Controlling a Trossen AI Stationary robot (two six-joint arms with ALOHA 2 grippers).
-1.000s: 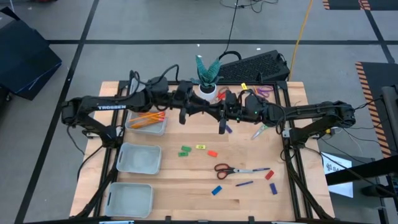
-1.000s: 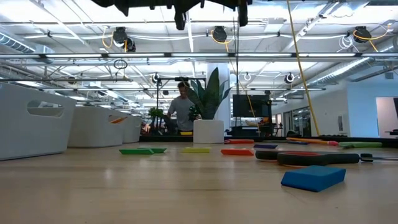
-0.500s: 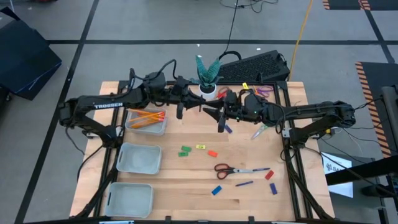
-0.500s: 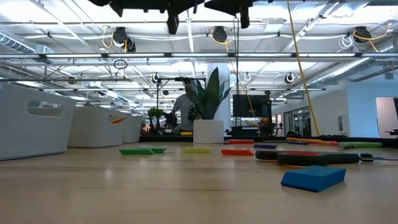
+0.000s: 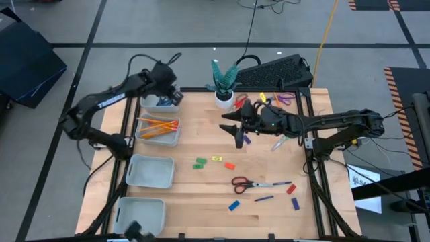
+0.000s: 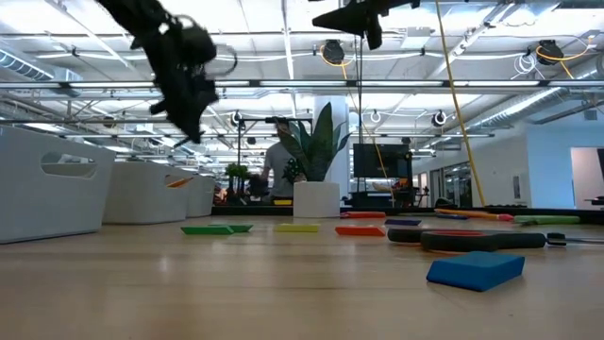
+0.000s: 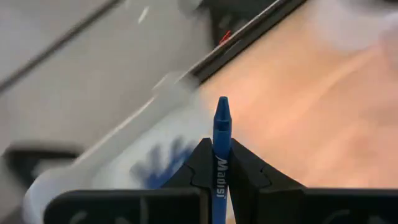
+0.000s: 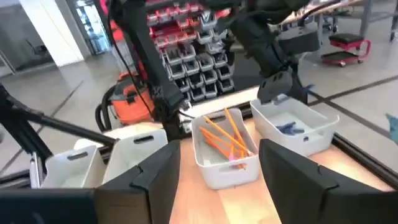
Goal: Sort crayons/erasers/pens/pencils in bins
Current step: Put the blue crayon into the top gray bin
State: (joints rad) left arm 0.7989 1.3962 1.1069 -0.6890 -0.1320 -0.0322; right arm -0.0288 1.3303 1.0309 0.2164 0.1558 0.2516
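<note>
left arm: I've swung it off the table's middle, where it sat a second ago nose to nose with the right arm, out to the far-left bin point(image 5: 160, 103). Left gripper point(image 5: 169, 94) hangs over that bin.
left jaws: pinching a blue crayon point(image 7: 221, 149), tip poking out past the fingers. Crayon is in the air above the bin, not dropped.
right arm: barely shifted since a second ago. Right gripper point(image 5: 236, 128) sits mid-table near the plant pot point(image 5: 224, 99), up off the wood.
right jaws: spread, nothing between them in the wrist view.
meaning: my read, a hand-over at centre is done and this is the carry to drop-off. Next move is to release over the bin.
far bin: some blue sticks point(image 8: 287, 128) already on its floor, so the crayon looks to match.
second bin point(image 5: 158, 131): several orange pencils point(image 5: 158, 126) lying inside, crossed over each other.
third bin point(image 5: 150, 171): I see nothing in it.
near bin point(image 5: 140, 216): nothing visible either.
left to sort: green eraser point(image 5: 199, 163), yellow eraser point(image 5: 217, 158), red eraser point(image 5: 230, 165) in a loose row mid-table. Blue eraser point(image 5: 234, 206) and a pen point(image 5: 263, 198) nearer the front. More small bits by the right edge.
not for bins: scissors point(image 5: 246, 182) lying between the eraser row and the pen.
risk: the crayon rides high in the jaws, it may bounce on the rim if I let go off-centre.
</note>
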